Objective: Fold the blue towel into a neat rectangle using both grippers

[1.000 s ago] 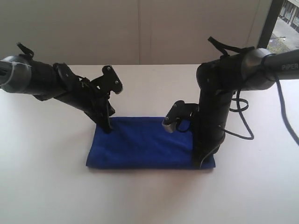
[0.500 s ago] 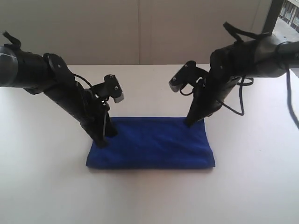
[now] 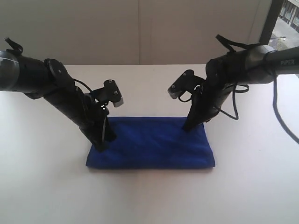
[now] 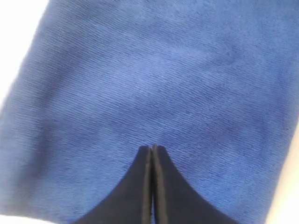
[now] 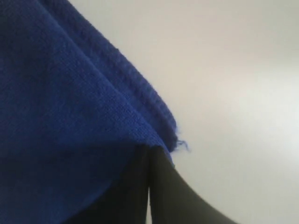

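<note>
The blue towel [image 3: 149,144] lies flat on the white table as a folded rectangle. My left gripper [image 3: 100,145] is shut, its tips resting on the towel near its left edge; in the left wrist view the closed tips [image 4: 153,148] press on plain blue cloth [image 4: 149,74] with nothing between them. My right gripper [image 3: 188,127] is shut too, its tips at the towel's far right corner. The right wrist view has the stitched corner [image 5: 154,112] lying against the closed tips [image 5: 149,158], with bare table beyond.
The white table [image 3: 149,196] surrounds the towel on all sides. A pale wall stands behind it and a window shows at the top right [image 3: 287,18]. Black cables [image 3: 233,109] loop from the right arm.
My right gripper has moved from the towel's near right corner to its far right corner. My left gripper has slid toward the near side along the left edge. The towel stays flat.
</note>
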Controlling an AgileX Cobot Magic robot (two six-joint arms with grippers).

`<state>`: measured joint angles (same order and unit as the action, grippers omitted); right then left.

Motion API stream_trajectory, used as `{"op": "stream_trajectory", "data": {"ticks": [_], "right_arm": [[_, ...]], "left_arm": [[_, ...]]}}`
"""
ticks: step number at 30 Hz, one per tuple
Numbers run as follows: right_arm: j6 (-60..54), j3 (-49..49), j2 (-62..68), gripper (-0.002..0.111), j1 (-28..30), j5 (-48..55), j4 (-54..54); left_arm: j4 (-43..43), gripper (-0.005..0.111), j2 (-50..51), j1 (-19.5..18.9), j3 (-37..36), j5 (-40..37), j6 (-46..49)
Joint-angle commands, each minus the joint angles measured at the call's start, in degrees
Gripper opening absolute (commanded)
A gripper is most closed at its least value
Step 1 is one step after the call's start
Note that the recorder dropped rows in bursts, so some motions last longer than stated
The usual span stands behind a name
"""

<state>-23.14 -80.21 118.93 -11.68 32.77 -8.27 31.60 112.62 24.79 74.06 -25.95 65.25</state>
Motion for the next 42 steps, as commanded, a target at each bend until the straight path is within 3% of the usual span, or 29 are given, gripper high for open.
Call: {"op": "stream_trajectory", "data": {"ticks": [1,5,11,17,23,28,33,42], "right_arm": [[2.9,-0.62,-5.98,0.0,0.27,-0.25,-0.79],[5.6,-0.25,-12.81,0.0,0.77,-0.08,-0.79],[8.44,5.86,-26.71,0.0,3.89,-1.55,-0.1],[11.86,19.95,-46.35,0.0,5.05,-7.21,3.15],[15.9,37.13,-65.77,0.0,5.05,-10.98,4.85],[17.73,50.71,-80.85,0.0,5.05,-13.13,8.85],[26.95,59.74,-91.18,0.0,5.05,-17.02,8.88],[28.42,62.38,-96.39,0.0,5.05,-17.54,8.88]], "left_arm": [[0.48,0.0,-6.45,-0.09,-0.33,2.59,-1.72],[1.56,0.0,-12.23,-2.44,-0.33,3.64,-4.12],[12.8,0.0,-24.11,-11.36,-2.85,-0.78,-0.11],[39.13,0.0,-39.63,-18.74,-14.76,-3.87,20.28],[68.34,0.0,-53.86,-19.5,-32.1,-8.65,44.77],[68.34,0.0,-60.05,-19.5,-46.55,-10.64,47.49],[68.34,0.0,-61.55,-19.5,-56.69,-5.78,47.43],[68.34,0.0,-61.55,-19.5,-59.44,-1.62,47.0]]}}
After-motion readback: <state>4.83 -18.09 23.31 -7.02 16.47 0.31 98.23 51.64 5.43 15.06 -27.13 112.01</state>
